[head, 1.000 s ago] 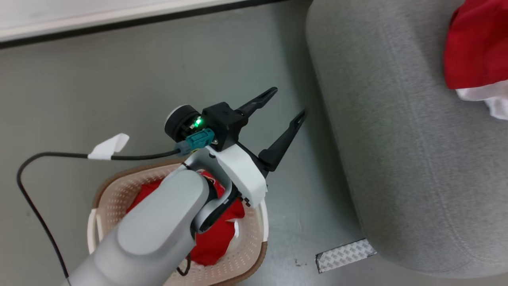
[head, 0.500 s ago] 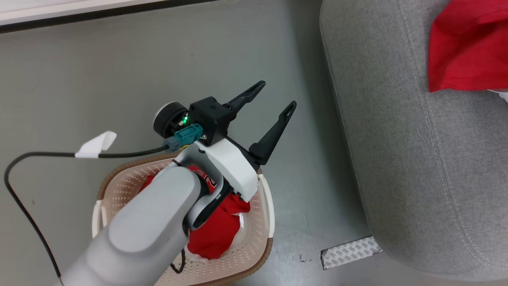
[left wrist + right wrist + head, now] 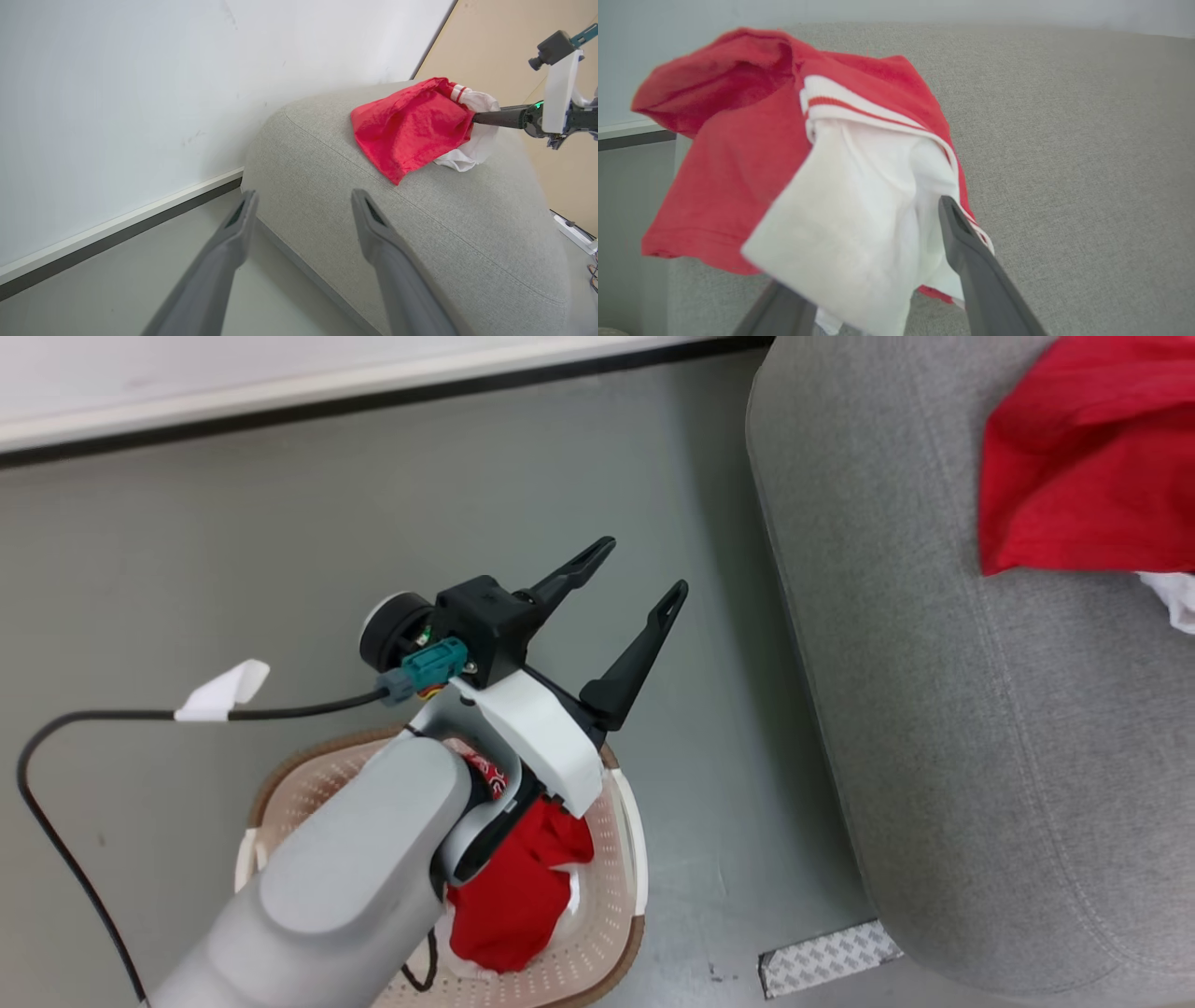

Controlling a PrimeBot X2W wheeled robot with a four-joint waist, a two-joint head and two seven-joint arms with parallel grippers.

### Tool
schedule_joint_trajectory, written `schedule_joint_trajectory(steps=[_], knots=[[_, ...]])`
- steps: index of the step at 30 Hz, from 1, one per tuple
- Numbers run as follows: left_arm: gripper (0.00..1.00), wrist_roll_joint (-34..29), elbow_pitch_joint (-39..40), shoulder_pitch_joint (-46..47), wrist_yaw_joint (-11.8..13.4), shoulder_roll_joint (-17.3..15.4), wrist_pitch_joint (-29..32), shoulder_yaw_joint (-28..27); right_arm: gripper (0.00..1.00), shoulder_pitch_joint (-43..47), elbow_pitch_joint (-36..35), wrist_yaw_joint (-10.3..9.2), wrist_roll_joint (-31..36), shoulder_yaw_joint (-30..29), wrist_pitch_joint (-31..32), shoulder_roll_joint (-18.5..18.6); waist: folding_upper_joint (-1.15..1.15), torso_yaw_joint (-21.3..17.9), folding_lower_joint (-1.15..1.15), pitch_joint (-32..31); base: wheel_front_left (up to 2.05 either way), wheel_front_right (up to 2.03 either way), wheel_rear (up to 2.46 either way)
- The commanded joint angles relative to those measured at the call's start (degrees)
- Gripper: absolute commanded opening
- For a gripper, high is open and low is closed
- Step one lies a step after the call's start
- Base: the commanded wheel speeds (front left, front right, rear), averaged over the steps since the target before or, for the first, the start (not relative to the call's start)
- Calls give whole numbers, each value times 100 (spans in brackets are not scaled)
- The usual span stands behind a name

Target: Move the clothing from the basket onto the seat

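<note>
Over seat (image 3: 420, 224), clothing (image 3: 738, 163) drapes spread right tool (image 3: 889, 203); left tool (image 3: 643, 565) spread.

Bare test room: grey sofa (image 3: 980, 756), plain white wall (image 3: 117, 93), taped grey floor (image 3: 280, 523)

A crumpled red garment (image 3: 518, 896) with white printing lies heaped inside the basket (image 3: 627, 859), a cream perforated tub with a brown rim that stands upright near the seat (image 3: 934, 709) but apart from it. On that light grey sofa's top, a second red garment (image 3: 1074, 476) sits bunched, with its white lining (image 3: 859, 210) and red-striped trim turned outward.
</note>
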State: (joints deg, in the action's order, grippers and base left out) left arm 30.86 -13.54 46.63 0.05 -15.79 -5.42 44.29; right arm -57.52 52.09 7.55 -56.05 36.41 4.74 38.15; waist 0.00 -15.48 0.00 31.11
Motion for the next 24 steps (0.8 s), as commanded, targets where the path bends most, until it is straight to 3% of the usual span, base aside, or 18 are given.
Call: schedule_joint_trajectory(steps=[1,9,14,20,24], knots=[[100,95,-44,-101,3,-16,-79,-32,100,82,-73,-13,-101,74,59,101,0,-22,0,-195,0,0,0],[100,284,-291,-449,13,47,-393,-87,100,254,-702,-13,-314,634,125,512,0,-21,0,-1000,0,0,0],[100,485,-410,-810,95,28,-606,-230,100,415,-1182,-13,-288,888,-152,738,0,26,0,-1638,0,0,0],[100,631,-392,-1273,315,-73,-847,-496,100,701,-1840,-13,-397,896,-738,888,0,169,0,-2283,0,0,0],[100,572,-333,-1603,519,-202,-931,-738,100,987,-2233,-13,-465,746,-1274,767,0,286,0,-2553,0,0,0]])
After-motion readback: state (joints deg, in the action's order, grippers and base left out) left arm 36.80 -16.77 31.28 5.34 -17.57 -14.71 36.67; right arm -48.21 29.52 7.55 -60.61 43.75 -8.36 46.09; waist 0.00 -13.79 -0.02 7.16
